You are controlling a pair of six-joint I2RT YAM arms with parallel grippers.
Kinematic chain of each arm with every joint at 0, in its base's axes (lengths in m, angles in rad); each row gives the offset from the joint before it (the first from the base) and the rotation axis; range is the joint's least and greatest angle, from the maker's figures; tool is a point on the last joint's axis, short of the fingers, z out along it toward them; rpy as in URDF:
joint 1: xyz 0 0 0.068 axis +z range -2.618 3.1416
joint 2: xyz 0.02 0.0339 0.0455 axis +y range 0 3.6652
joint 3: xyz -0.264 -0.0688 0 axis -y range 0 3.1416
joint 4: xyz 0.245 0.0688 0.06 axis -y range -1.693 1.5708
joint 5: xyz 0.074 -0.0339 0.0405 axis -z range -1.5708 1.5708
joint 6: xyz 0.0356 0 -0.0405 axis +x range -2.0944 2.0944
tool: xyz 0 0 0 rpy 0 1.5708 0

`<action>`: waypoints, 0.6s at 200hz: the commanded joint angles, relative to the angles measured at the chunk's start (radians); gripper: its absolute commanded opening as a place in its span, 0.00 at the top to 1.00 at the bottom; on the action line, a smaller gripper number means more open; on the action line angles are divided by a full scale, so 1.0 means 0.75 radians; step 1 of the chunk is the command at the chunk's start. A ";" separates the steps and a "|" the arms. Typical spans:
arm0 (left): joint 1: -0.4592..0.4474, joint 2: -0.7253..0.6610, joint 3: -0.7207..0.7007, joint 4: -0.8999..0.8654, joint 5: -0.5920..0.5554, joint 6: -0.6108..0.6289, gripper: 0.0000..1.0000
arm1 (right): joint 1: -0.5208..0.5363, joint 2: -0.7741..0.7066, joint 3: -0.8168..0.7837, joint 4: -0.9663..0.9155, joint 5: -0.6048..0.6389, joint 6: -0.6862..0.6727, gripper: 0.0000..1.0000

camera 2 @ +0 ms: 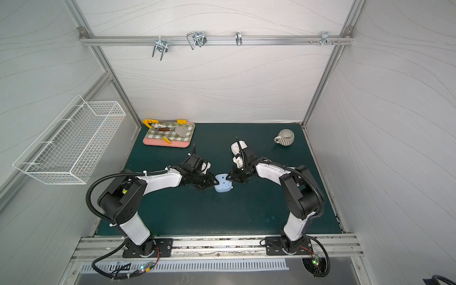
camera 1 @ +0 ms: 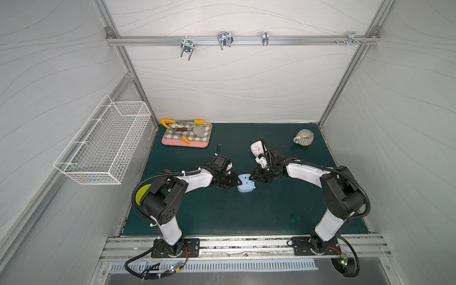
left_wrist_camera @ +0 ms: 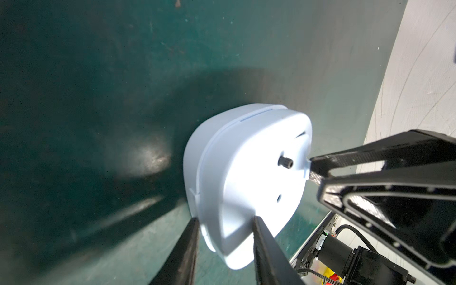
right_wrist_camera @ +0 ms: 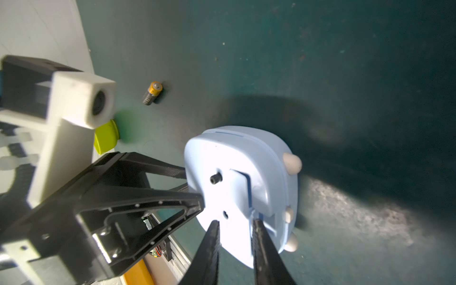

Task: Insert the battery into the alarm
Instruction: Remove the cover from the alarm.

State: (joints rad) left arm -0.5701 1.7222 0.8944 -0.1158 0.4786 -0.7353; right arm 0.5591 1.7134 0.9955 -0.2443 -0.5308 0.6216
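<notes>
The alarm [camera 1: 246, 183] lies face down on the mat [camera 1: 222, 217] so that its battery cover [right_wrist_camera: 246, 195] faces up. The left gripper [left_wrist_camera: 225, 219] steadies it, jaws partly closed with both fingers against the alarm's rim. The right gripper [right_wrist_camera: 234, 222] stands narrowly parted and clamps nothing, one fingertip [right_wrist_camera: 257, 229] set against the cover's latch, apparently to pry it free; the battery [right_wrist_camera: 153, 93] lies loose on the mat, apart from the alarm.

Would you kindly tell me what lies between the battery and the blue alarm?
Only bare green mat lies between the battery and the alarm, as the right wrist view shows.
</notes>
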 commanded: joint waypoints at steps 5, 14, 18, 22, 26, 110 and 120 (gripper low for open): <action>-0.007 0.058 0.031 -0.040 -0.037 0.005 0.63 | 0.022 -0.047 -0.010 0.093 -0.105 0.007 0.75; -0.005 0.058 0.031 -0.040 -0.036 0.006 0.63 | 0.024 -0.039 -0.007 0.074 -0.089 0.002 0.75; -0.005 0.058 0.031 -0.040 -0.037 0.005 0.63 | 0.022 -0.034 -0.005 0.066 -0.083 -0.002 0.76; -0.005 0.058 0.031 -0.040 -0.037 0.005 0.63 | 0.023 -0.028 -0.001 0.053 -0.080 -0.006 0.76; -0.005 0.058 0.031 -0.039 -0.035 0.005 0.63 | 0.022 -0.020 0.004 0.040 -0.072 -0.008 0.76; 0.002 0.060 0.032 -0.038 -0.028 0.007 0.63 | 0.023 -0.080 0.000 0.029 -0.018 -0.033 0.62; 0.004 0.061 0.034 -0.036 -0.029 0.009 0.63 | 0.022 -0.074 0.011 0.009 -0.007 -0.040 0.61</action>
State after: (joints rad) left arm -0.5694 1.7260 0.9012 -0.1223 0.4789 -0.7357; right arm 0.5694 1.6974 0.9989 -0.2253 -0.5560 0.6083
